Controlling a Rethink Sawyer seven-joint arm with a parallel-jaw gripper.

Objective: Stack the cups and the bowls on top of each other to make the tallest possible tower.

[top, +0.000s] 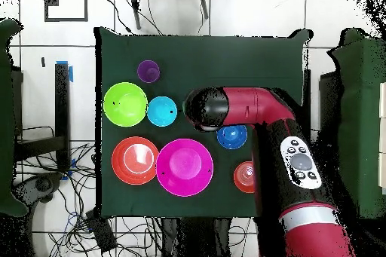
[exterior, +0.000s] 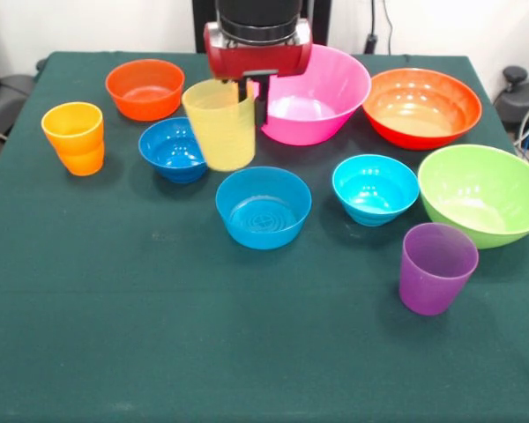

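**Ana:** While the yellow cup (exterior: 220,123) hangs off the cloth, let's work back from our edge of the table (exterior: 115,352). Purple cup (exterior: 436,267) nearest us, upright and empty.

**Ben:** Behind it the mid-blue bowl (exterior: 263,207), the cyan bowl (exterior: 375,189) and the big lime bowl (exterior: 482,193), all empty. That mid-blue one sits just beneath the carried cup; I'd call it the base, so we're mid-carry on the first stacking step.

**Ana:** Further back, the dark blue bowl (exterior: 173,149) and orange cup (exterior: 74,137), nothing in them either.

**Ben:** And the gripper (exterior: 251,95) is clamped on the yellow cup's rim, one finger inside the wall, cup slightly tilted, mouth up.

**Ana:** Far row: small orange-red bowl (exterior: 145,88), pink bowl (exterior: 322,97), large orange-red bowl (exterior: 421,107). Empty again.

**Ben:** Next it'll need centring over the mid-blue bowl, levelling, then a gentle descent before letting go. From overhead the arm (top: 256,107) hides that cup entirely.
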